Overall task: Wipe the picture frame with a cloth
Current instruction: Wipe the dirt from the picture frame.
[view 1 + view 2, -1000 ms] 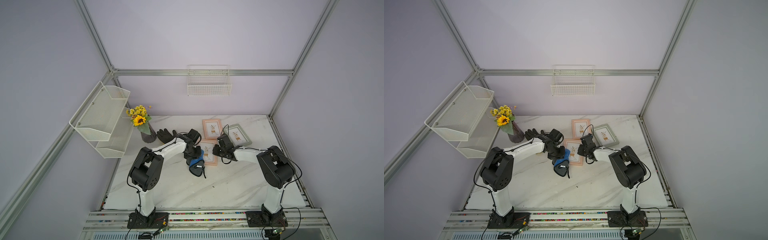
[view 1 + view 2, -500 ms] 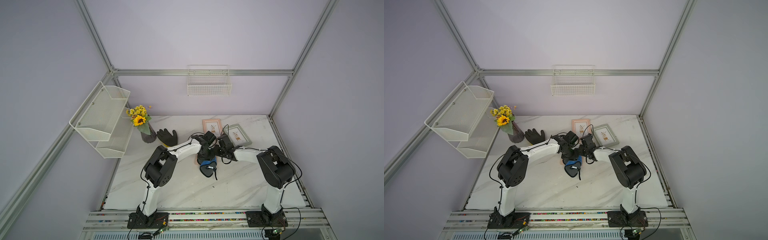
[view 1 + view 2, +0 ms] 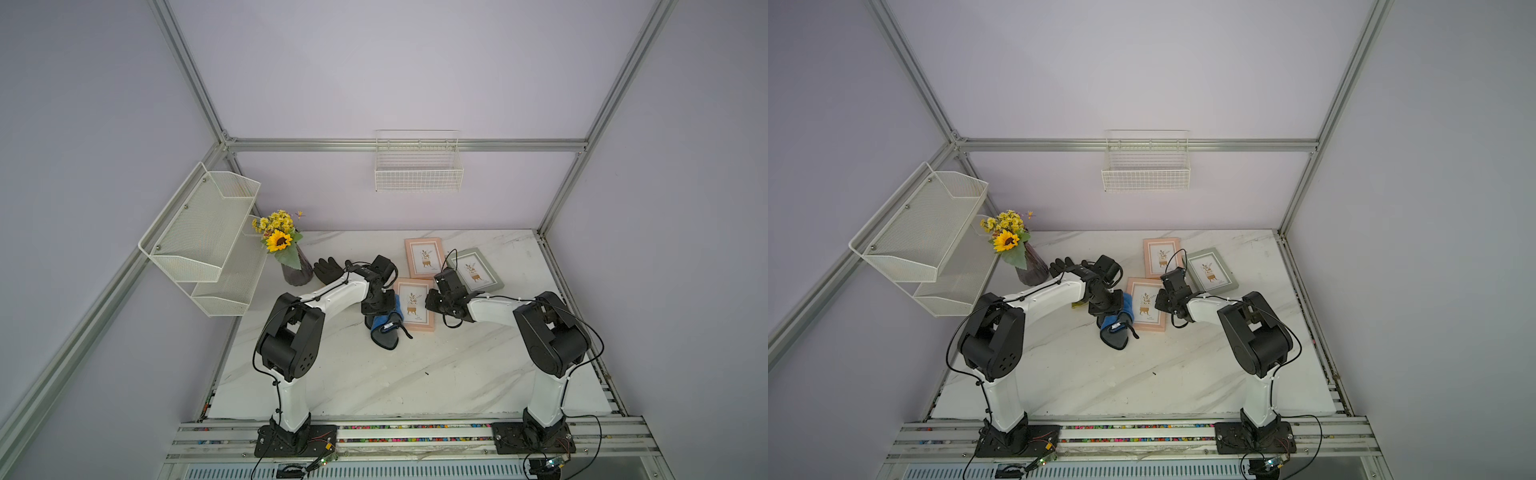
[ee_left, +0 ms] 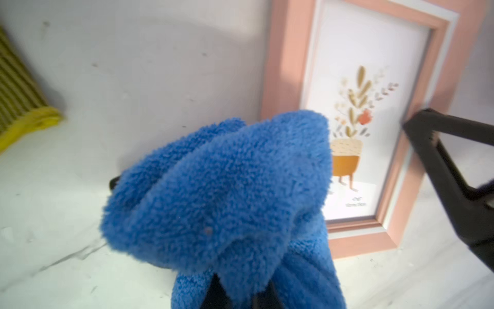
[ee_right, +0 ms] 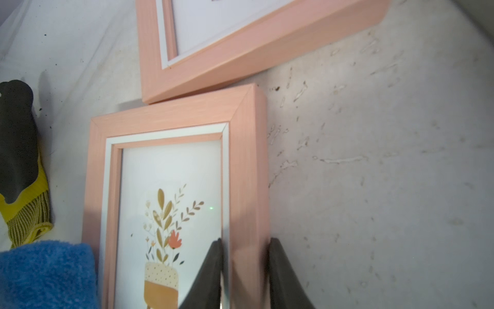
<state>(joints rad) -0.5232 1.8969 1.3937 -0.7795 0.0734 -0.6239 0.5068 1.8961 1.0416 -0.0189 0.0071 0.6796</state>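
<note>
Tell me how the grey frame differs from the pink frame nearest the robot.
Colour: the near pink frame is pink, the grey frame grey.
Grip: the right gripper is shut on the near pink frame's side rail; the grey frame lies free.
Pose: the near pink frame lies roughly square to the table edge; the grey frame is turned askew.
Both lie flat, face up, with the same potted-plant print.
</note>
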